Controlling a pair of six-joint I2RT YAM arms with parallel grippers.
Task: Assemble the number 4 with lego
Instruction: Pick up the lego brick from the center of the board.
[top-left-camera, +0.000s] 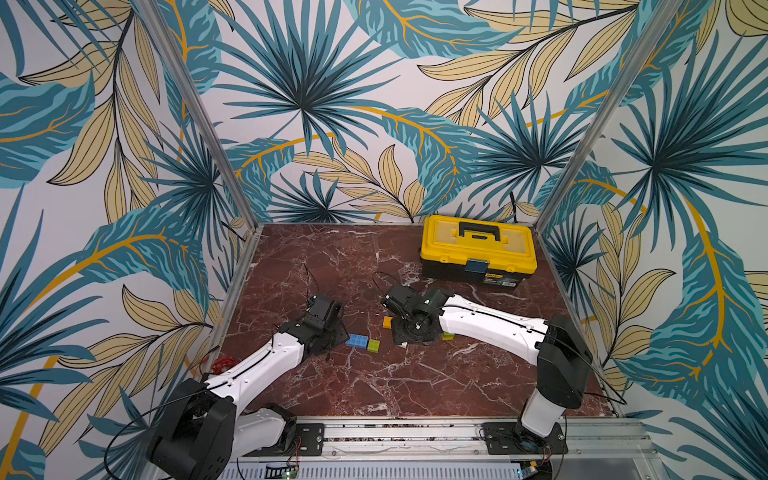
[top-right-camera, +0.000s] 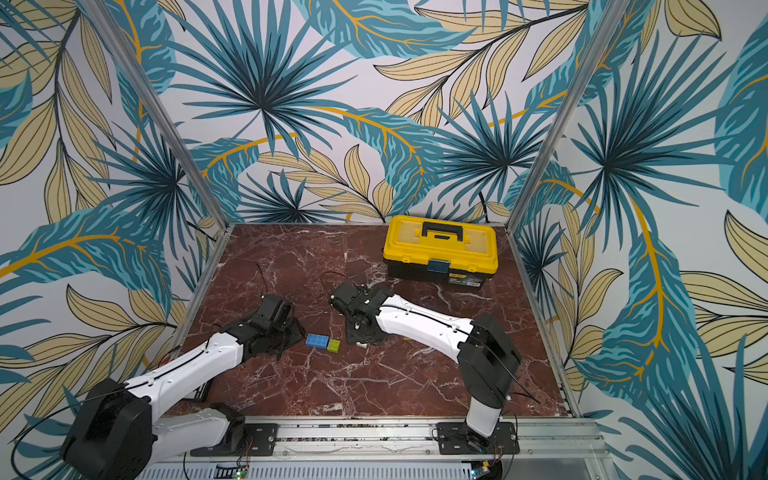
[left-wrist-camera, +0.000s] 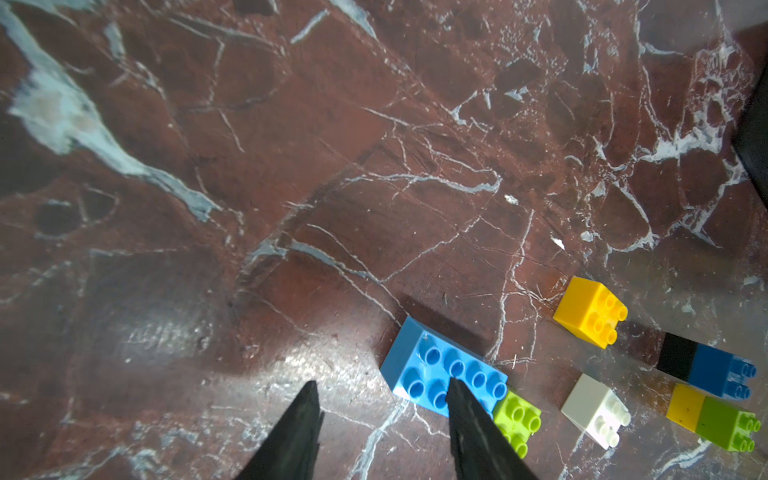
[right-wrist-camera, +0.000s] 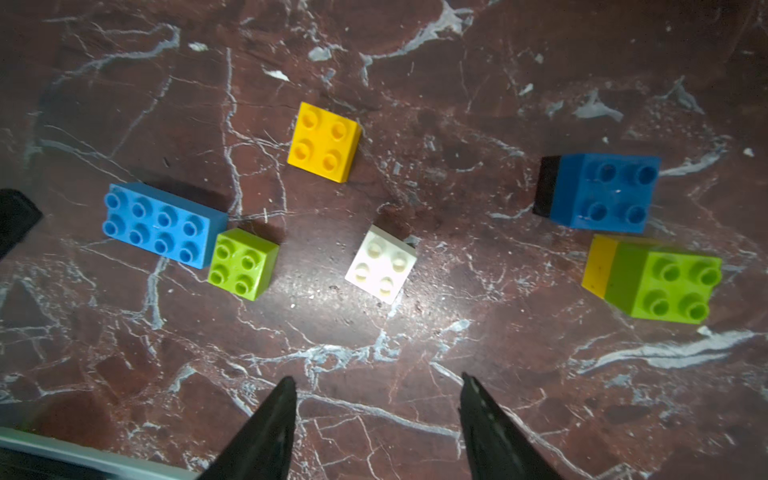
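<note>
The lego bricks lie on the marble table. A long light-blue brick (right-wrist-camera: 164, 224) (top-left-camera: 356, 340) touches a lime green brick (right-wrist-camera: 243, 264) (top-right-camera: 333, 345). An orange-yellow brick (right-wrist-camera: 324, 141) and a white brick (right-wrist-camera: 381, 262) stand alone. A dark blue brick sits on a black one (right-wrist-camera: 602, 191), and beside them a lime brick sits on a yellow one (right-wrist-camera: 660, 278). My left gripper (left-wrist-camera: 382, 381) is open, one fingertip over the long blue brick (left-wrist-camera: 432, 365). My right gripper (right-wrist-camera: 378, 376) is open over bare table, near the white brick. No number 4 figure is in view.
A big yellow toolbox (top-left-camera: 478, 249) (top-right-camera: 442, 249) stands shut at the back right. A small red object (top-left-camera: 220, 365) lies by the left arm at the table's left edge. Patterned walls close in three sides; a metal rail (top-left-camera: 395, 432) runs along the front.
</note>
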